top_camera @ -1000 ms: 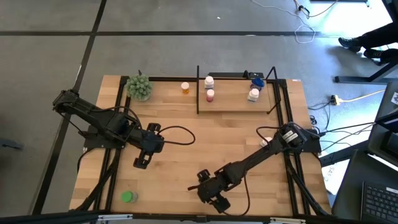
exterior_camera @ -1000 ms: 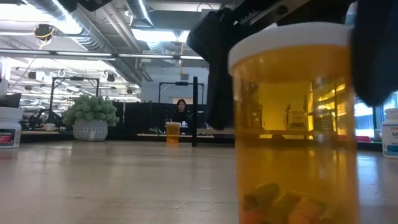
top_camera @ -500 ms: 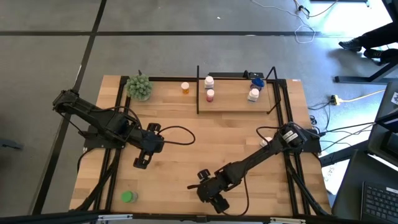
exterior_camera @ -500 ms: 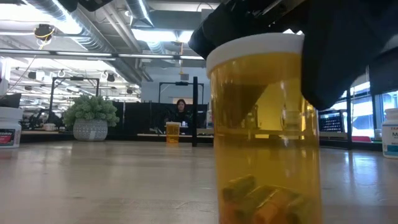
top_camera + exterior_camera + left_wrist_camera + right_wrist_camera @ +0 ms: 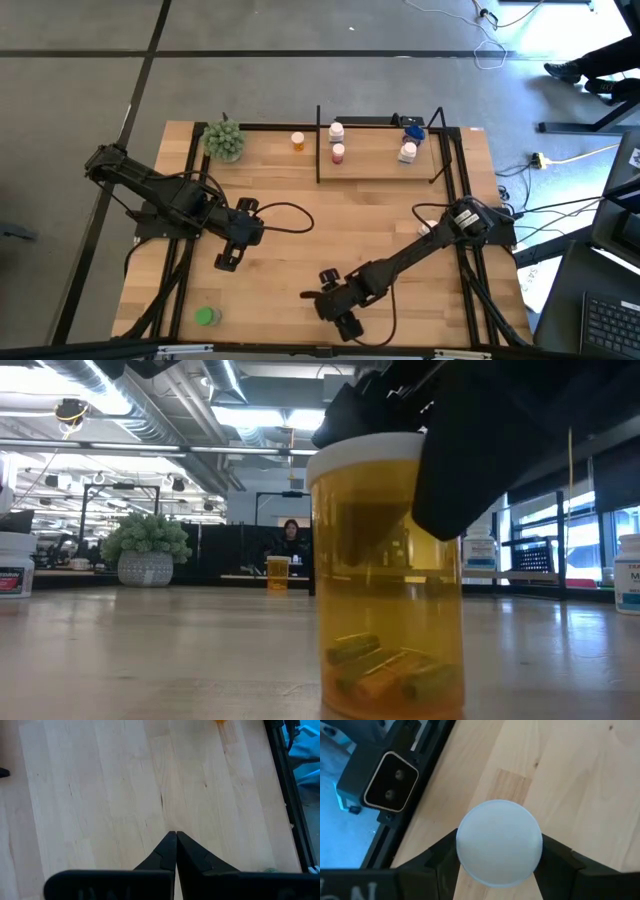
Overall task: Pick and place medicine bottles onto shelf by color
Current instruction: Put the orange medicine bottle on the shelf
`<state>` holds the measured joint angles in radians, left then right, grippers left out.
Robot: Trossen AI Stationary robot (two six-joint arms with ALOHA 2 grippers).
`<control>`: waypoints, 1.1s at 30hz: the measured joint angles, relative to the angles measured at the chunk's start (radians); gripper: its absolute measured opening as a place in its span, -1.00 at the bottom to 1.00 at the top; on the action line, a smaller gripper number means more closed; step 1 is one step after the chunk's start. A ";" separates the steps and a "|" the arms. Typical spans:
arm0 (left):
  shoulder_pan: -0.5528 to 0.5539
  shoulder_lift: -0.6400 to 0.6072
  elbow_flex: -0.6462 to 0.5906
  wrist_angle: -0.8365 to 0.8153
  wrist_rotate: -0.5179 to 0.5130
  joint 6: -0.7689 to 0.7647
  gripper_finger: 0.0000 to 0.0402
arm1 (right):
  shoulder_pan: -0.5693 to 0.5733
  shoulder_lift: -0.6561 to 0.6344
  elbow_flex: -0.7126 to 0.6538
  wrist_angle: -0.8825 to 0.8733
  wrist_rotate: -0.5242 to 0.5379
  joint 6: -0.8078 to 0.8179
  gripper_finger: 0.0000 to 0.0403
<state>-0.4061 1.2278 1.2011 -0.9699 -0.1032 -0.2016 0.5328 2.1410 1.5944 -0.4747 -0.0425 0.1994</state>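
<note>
An orange medicine bottle [image 5: 385, 575] with a white cap [image 5: 499, 842] stands close to the table's near edge, and my right gripper [image 5: 347, 325] is shut on it. In the high view the gripper hides it. My left gripper [image 5: 224, 264] hangs shut over bare wood at the table's left and holds nothing. The shelf [image 5: 375, 168] stands at the far edge and carries a white bottle [image 5: 336, 131], a pink-red bottle [image 5: 338, 153], a blue bottle [image 5: 412, 130] and another white bottle [image 5: 408, 152]. A second orange bottle [image 5: 297, 141] stands left of the shelf. A green bottle [image 5: 206, 317] stands near the front left. My right gripper pinches the orange bottle between its two fingers [image 5: 555, 859] at its upper part [image 5: 400, 455], at and just under the white cap. The fingers slant down at it from above. The bottle stays nearly upright, leaning a little. I cannot tell whether its base [image 5: 395, 705] rests on the table.
A green bushy plant [image 5: 224, 140] stands at the far left corner. In the low view a white bottle [image 5: 15, 565] shows at the left and another [image 5: 628, 572] at the right. Bare wood [image 5: 330, 225] lies between the arms and the shelf.
My right gripper has closed from open onto the orange bottle and rolled a little at the wrist. The bottle has shifted toward the table's left and away from the near edge, and now leans slightly.
</note>
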 joint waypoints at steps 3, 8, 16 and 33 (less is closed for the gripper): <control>0.000 0.000 0.000 0.000 0.000 0.000 -1.00 | -0.005 -0.001 0.000 0.000 0.000 0.036 0.02; 0.000 0.000 0.000 0.000 0.000 0.000 -1.00 | -0.015 -0.017 0.000 0.000 0.028 0.083 0.02; 0.000 0.000 0.000 0.000 0.000 0.000 -1.00 | -0.034 -0.045 0.000 -0.003 0.050 0.168 0.02; 0.000 0.000 0.000 0.003 -0.011 0.002 -1.00 | -0.089 -0.246 0.000 -0.164 0.226 0.427 0.03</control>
<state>-0.4065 1.2278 1.2011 -0.9668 -0.1143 -0.2001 0.4439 1.8950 1.5948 -0.6384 0.1836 0.6265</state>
